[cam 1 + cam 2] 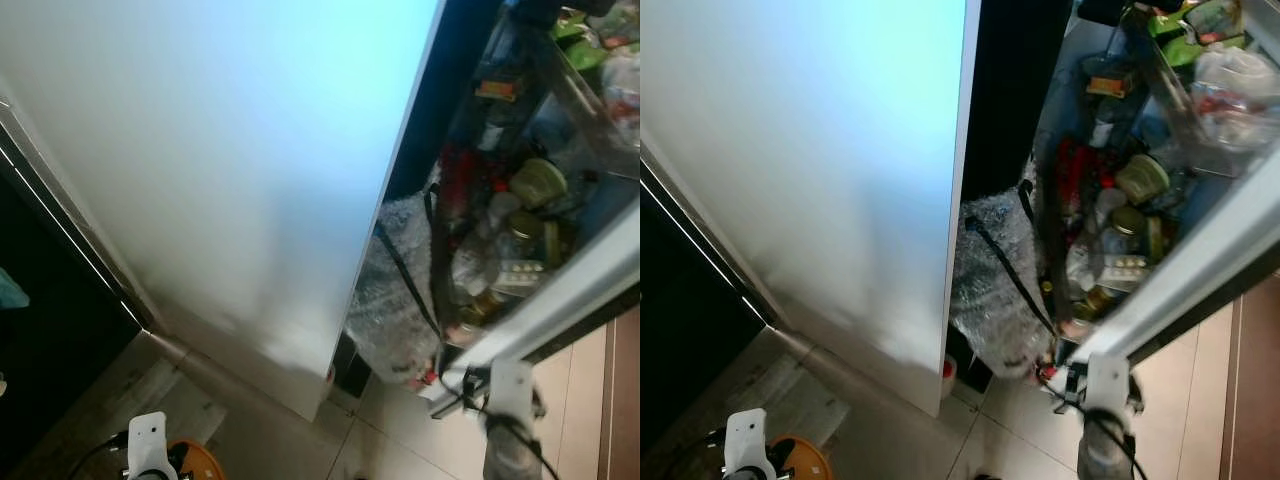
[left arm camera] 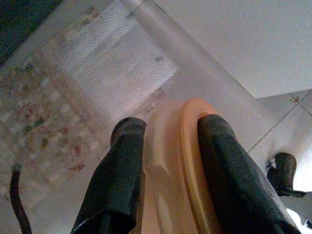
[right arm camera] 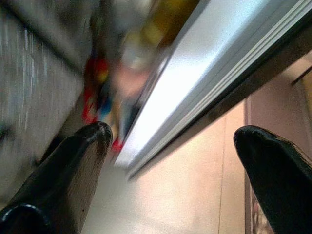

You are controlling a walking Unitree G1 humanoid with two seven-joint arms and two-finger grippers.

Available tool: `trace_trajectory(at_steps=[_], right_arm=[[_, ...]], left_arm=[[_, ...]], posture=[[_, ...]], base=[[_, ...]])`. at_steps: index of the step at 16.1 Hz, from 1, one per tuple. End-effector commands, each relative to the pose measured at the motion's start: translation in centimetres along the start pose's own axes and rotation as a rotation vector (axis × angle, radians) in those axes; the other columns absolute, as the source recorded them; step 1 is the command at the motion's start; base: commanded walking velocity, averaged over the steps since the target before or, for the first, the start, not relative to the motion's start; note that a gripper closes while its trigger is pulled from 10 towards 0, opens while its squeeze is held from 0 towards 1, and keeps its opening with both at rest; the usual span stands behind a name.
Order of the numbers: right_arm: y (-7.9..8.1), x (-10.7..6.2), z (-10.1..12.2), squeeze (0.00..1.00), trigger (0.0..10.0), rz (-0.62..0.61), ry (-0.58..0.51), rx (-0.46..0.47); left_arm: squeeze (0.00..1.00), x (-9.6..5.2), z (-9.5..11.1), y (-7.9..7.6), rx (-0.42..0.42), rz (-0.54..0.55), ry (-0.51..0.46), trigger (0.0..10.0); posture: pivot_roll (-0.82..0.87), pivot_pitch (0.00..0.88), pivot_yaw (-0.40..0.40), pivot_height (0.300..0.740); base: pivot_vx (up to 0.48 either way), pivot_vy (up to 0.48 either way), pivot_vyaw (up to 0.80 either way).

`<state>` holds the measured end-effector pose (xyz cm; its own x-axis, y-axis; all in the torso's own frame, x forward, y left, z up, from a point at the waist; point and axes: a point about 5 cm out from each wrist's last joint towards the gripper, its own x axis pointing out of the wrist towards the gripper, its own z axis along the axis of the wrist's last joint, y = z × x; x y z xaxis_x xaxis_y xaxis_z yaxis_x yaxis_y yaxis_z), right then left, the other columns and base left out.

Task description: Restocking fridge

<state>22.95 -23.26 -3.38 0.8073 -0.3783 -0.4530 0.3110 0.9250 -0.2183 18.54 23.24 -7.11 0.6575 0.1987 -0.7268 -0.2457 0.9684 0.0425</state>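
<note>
My left gripper (image 2: 168, 127) is shut on a round orange container (image 2: 183, 161), its two black fingers clamped on either side of the rim, low above the floor. The same orange container (image 1: 196, 462) shows at the bottom edge beside my left wrist (image 1: 148, 440). The fridge door (image 1: 560, 290) stands open on the right, its shelves packed with bottles and jars (image 1: 520, 210). My right gripper (image 3: 175, 131) is open with nothing between its fingers, close under the white bottom edge of that door (image 3: 195, 87). My right arm (image 1: 510, 400) reaches up toward the door's lower corner.
A large white fridge panel (image 1: 230, 150) fills the middle and left. A bubble-wrap bag with a black strap (image 1: 395, 290) sits in the gap by the open door. A dark cabinet (image 1: 50, 330) is at the left. A patterned mat (image 2: 44, 112) lies on the tiled floor (image 1: 400, 430).
</note>
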Motion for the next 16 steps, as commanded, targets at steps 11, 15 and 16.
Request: trace_trajectory(at_steps=[11,15,16], right_arm=[[2.0,-4.7,-9.0,0.0,10.0,0.252,0.469,-0.084],[2.2,-4.7,-9.0,0.0,10.0,0.272,0.463,-0.086],[2.2,-4.7,-8.9,0.0,10.0,0.277,0.457,-0.094]], left_arm=[[0.0,-1.2,-4.8,-0.3,0.207,-0.048,0.22,10.0],[0.0,-1.3,-4.9,-0.1,0.218,-0.05,0.227,10.0],[0.0,-1.3,-4.9,-0.1,0.224,-0.054,0.227,10.0]], posture=[[0.0,0.082,-0.017,0.74],[0.0,0.08,-0.013,0.74],[0.0,0.082,-0.012,0.74]], base=[[0.0,-0.028,0.0],[0.0,-0.352,0.0],[0.0,-0.315,0.0]])
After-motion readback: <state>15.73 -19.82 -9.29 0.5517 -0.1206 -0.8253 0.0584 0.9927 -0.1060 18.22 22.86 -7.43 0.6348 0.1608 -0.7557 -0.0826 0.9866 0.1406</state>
